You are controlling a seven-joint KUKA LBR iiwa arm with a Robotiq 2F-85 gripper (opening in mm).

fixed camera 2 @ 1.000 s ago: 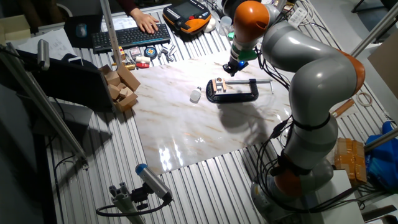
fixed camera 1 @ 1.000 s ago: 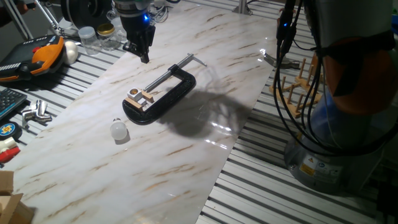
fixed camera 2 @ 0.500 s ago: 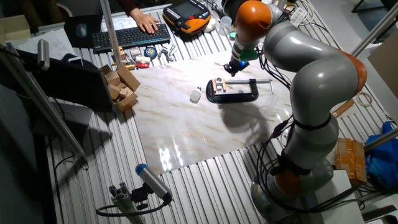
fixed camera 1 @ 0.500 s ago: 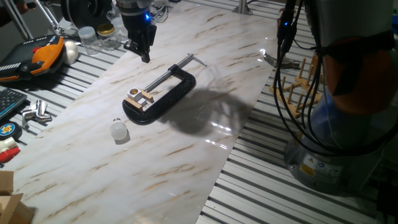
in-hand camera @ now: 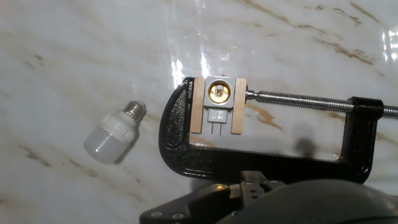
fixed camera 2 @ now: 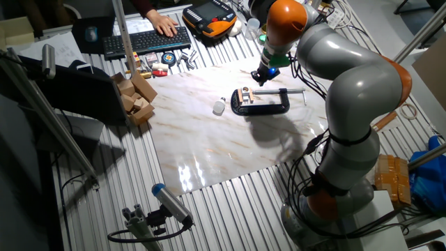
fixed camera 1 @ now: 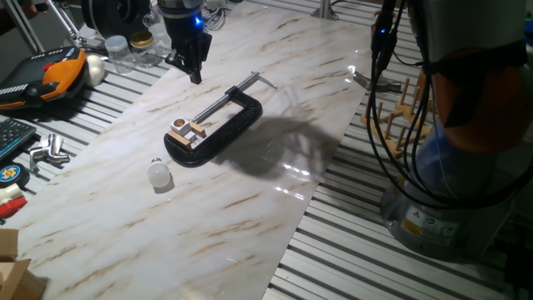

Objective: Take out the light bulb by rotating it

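The big grey and orange robot arm [fixed camera 2: 348, 90] fills the right side of the other fixed view and reaches over to the top middle. The marble worktop [fixed camera 1: 250, 208] runs from the lower left to the upper middle in one fixed view. A black C-clamp [in-hand camera: 261, 155] lies flat in the middle of the hand view. It squeezes a small white plastic socket, with a wooden strip on each side, between its screw and its end. The socket hole looks up and has nothing in it. The pincer [fixed camera 1: 193, 68] hangs above the worktop near the top left of one fixed view, close to the clamp's screw end. Its black fingers look close together, but I cannot tell for sure. The light bulb [in-hand camera: 115, 133] lies on its side on the worktop, at the left of the hand view, just beside the clamp and not touching it.
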